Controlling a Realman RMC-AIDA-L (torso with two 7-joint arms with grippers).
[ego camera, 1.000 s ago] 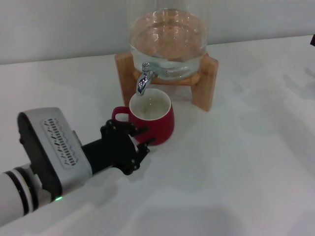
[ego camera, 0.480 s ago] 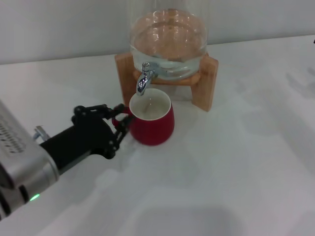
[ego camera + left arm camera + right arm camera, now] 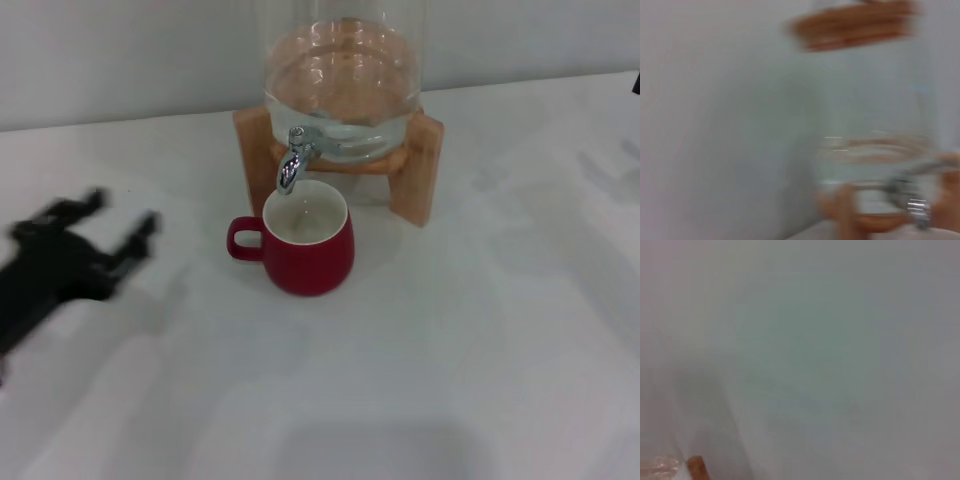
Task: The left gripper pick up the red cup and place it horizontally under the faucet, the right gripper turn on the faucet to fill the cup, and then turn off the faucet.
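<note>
Red cup upright under faucet, left end effector part open, empty, well apart

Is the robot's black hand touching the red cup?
Apart. In the head view, the left gripper is far off to the side of the red cup, with bare white table between them.
</note>
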